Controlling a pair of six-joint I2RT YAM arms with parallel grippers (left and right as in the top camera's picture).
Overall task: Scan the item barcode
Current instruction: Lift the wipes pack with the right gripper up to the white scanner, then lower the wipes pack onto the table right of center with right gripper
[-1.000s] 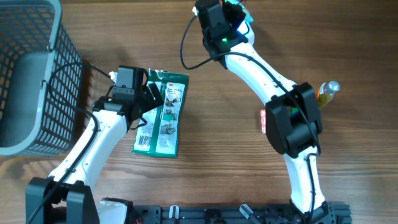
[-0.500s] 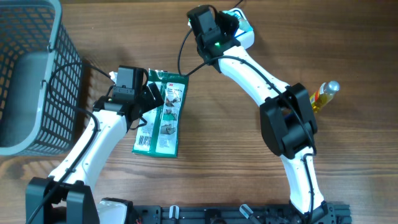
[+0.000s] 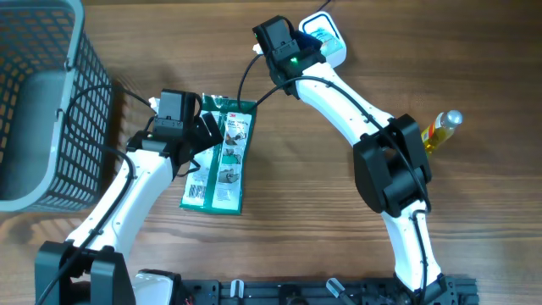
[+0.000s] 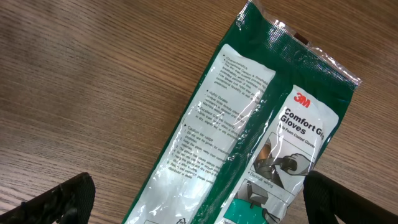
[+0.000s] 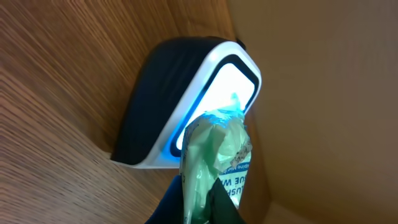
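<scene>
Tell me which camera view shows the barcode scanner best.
The right wrist view: the scanner is large and close, its lit window facing the pale green packet. The overhead view shows the scanner only small, near the top of the picture. The left wrist view does not show it.

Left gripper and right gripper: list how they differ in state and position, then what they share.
The left gripper stands wide open and empty; the right gripper is shut on a pale green packet. The left gripper is above a glove pack lying flat on the table; the right gripper holds its packet up to the lit scanner. Shared: each has a green plastic package before it.
</scene>
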